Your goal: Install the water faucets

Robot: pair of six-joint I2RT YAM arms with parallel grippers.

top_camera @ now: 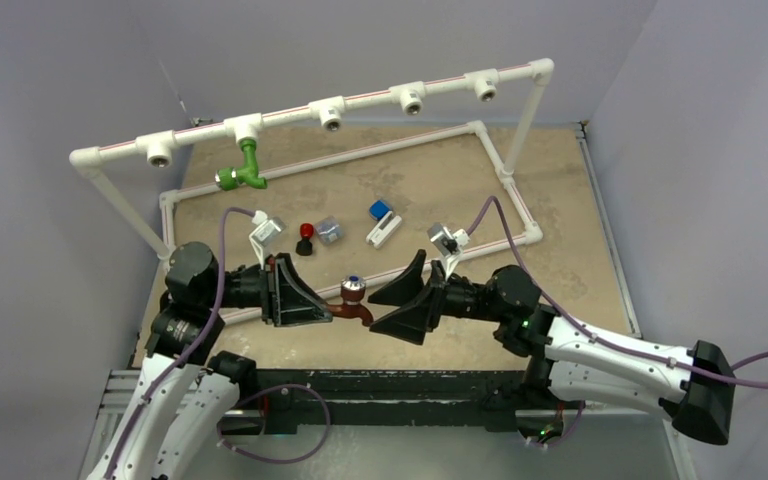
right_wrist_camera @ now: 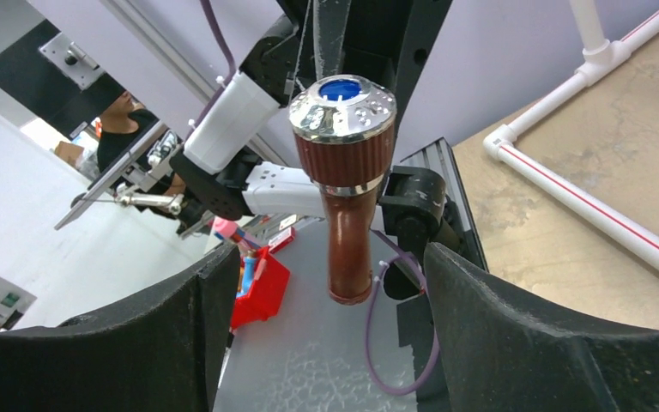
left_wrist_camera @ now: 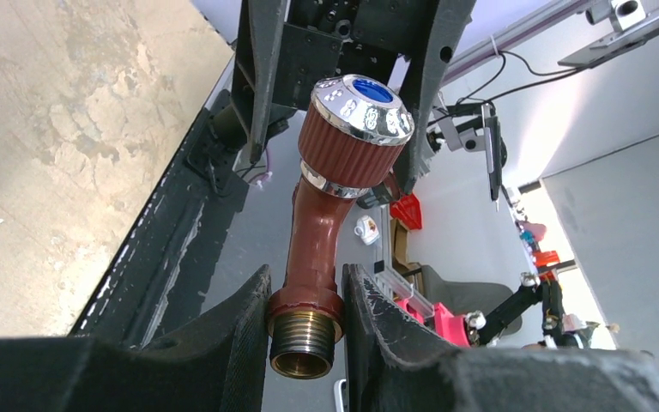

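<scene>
Left fingers (left_wrist_camera: 232, 343) clamped the brown faucet (left_wrist_camera: 317, 240) by its brass thread (left_wrist_camera: 301, 343) above the surface's (top_camera: 560, 280) near edge, right fingers (right_wrist_camera: 523, 326) hung open around it, so squaring thread to socket (top_camera: 331, 119) looked key.

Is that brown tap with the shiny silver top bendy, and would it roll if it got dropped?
Probably stiff: the reddish-brown plastic faucet sticks out from the left gripper, which pinches only the end by its brass thread, without sagging. It likely wouldn't roll far, since its body is bent. The wide chrome cap may make it top-heavy.
</scene>
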